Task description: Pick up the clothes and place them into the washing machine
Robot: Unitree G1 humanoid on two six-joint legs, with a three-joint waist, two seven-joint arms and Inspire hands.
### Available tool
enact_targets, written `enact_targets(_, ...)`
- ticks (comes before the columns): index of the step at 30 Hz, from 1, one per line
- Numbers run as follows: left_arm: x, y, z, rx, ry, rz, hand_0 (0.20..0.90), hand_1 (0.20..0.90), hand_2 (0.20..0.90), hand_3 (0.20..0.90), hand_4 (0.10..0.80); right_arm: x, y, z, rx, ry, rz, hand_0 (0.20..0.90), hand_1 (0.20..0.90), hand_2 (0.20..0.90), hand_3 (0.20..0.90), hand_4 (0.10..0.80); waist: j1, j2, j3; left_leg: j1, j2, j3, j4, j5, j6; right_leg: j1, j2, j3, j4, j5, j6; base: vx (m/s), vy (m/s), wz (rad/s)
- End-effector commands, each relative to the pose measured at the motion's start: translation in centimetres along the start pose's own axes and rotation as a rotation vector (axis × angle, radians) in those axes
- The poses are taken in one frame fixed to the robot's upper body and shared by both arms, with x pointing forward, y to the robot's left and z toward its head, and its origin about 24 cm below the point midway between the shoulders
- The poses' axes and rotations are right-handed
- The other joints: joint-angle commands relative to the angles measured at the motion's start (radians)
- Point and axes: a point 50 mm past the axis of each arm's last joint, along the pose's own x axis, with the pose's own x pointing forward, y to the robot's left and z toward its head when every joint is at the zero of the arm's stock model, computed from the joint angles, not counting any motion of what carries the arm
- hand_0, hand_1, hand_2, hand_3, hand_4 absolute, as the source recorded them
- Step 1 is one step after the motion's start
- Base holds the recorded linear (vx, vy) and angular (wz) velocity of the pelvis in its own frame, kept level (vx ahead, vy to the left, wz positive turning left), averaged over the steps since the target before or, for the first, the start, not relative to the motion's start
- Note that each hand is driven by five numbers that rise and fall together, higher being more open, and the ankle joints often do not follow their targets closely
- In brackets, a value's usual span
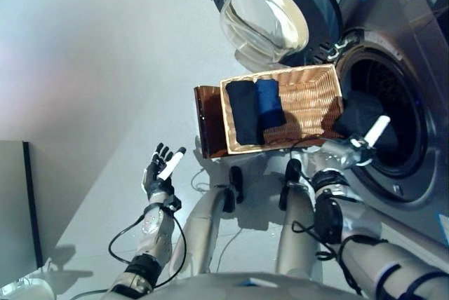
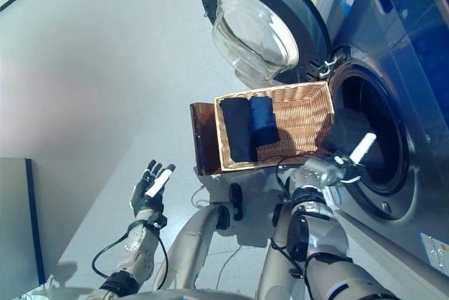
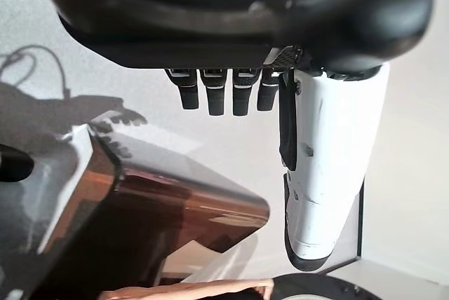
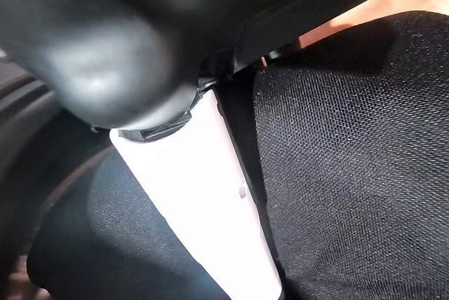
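Black garment (image 1: 356, 119) in right hand (image 1: 351, 149)

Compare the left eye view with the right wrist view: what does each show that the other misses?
Only the left eye view shows the wicker basket holding two folded clothes, the washing machine with its door open, and the open, empty left hand. Only the right wrist view shows the knit weave of the black garment up close. Both show the right hand against that garment at the drum opening.

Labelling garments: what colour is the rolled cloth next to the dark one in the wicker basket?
Blue rolled cloth; clearest in the left eye view.
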Motion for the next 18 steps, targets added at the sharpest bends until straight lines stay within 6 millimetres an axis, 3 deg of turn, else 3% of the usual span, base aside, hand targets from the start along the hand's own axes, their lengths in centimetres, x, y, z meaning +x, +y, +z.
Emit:
enact_targets(1,0.6,1.5,3.2,0.039,-0.16,0.017,0.9,0.9,0.9,0.9,0.8,0.1,8.8,6.6,0.068,-0.293,0.25,0.2,0.2,0.2,0.2,0.3,0.015,0.03,-0.04,-0.044,0.016,-0.068,0.043,-0.057,-0.09,0.022,0.016,-0.031,0.111,-0.157,-0.024,0.016,0.002,-0.2)
enact_targets(3,0.6,2.0,3.6,0.063,-0.176,0.021,0.9,0.9,0.9,0.9,0.8,0.1,11.5,8.9,0.049,-0.367,0.289,0.2,0.2,0.2,0.2,0.3,0.025,0.04,-0.045,-0.052,0.017,-0.065,0.054,-0.064,-0.087,0.008,0.019,-0.019,0.126,-0.162,-0.027,0.003,0.016,-0.13)
enact_targets(5,0.4,2.8,4.0,0.107,-0.19,0.031,0.9,0.9,0.9,0.9,0.8,0.1,14.7,12.5,0.016,-0.473,0.34,0.2,0.2,0.2,0.2,0.3,0.036,0.049,-0.054,-0.064,0.013,-0.061,0.052,-0.066,-0.087,-0.013,0.016,-0.008,0.134,-0.166,-0.026,0.001,0.041,-0.04)
enact_targets(6,0.3,4.0,4.6,0.13,-0.205,0.059,0.9,0.9,0.9,0.9,0.8,-0.4,17.4,16.3,-0.044,-0.59,0.39,0.2,0.2,0.2,0.2,0.3,0.048,0.056,-0.067,-0.074,0.009,-0.056,0.047,-0.061,-0.089,-0.03,0.01,0.003,0.141,-0.165,-0.025,0.007,0.049,-0.03)
enact_targets(7,0.2,3.8,4.5,0.125,-0.204,0.055,0.9,0.9,0.9,0.9,0.8,-0.6,17.8,16.5,-0.048,-0.596,0.391,0.2,0.2,0.2,0.2,0.3,0.051,0.059,-0.069,-0.077,0.008,-0.054,0.046,-0.061,-0.089,-0.034,0.009,0.005,0.143,-0.165,-0.025,0.001,0.065,-0.01)
enact_targets(9,0.1,4.5,5.2,0.143,-0.237,0.072,0.9,0.9,0.9,0.9,0.8,-1.8,20.5,19.7,-0.118,-0.703,0.453,0.2,0.2,0.2,0.2,0.3,0.061,0.065,-0.078,-0.084,0.004,-0.045,0.025,-0.05,-0.091,-0.057,0.005,0.019,0.138,-0.159,-0.024,-0.01,0.064,-0.01)
enact_targets(10,0.0,4.8,5.4,0.146,-0.245,0.083,0.9,0.9,0.9,0.9,0.8,-2.3,21.4,20.5,-0.129,-0.729,0.475,0.2,0.2,0.2,0.2,0.3,0.067,0.065,-0.081,-0.088,0.004,-0.041,0.018,-0.046,-0.092,-0.063,0.002,0.021,0.133,-0.155,-0.024,-0.004,0.082,-0.08)
enact_targets(11,-0.1,5.2,5.9,0.131,-0.266,0.109,0.9,0.9,0.9,0.9,0.8,-4.5,23.6,20.8,-0.145,-0.773,0.576,0.2,0.2,0.2,0.2,0.3,0.068,0.066,-0.084,-0.092,0.004,-0.03,-0.007,-0.036,-0.094,-0.074,0.004,0.027,0.117,-0.147,-0.023,0.0,0.054,-0.14)
enact_targets(14,-0.2,5.6,5.9,0.108,-0.273,0.146,0.9,0.9,0.9,0.9,0.8,-6.1,25.2,20.7,-0.214,-0.83,0.65,0.2,0.2,0.2,0.2,0.3,0.07,0.069,-0.087,-0.088,0.004,-0.024,-0.047,-0.021,-0.097,-0.08,0.006,0.032,0.096,-0.137,-0.024,0.027,0.024,-0.17)
enact_targets(18,-0.1,5.5,6.4,0.084,-0.3,0.154,0.9,0.9,0.9,0.9,0.8,-6.8,25.8,19.7,-0.266,-0.841,0.681,0.2,0.2,0.2,0.2,0.3,0.062,0.066,-0.086,-0.078,0.002,-0.024,-0.092,0.001,-0.103,-0.073,0.012,0.029,0.068,-0.125,-0.026,0.022,0.0,-0.05)
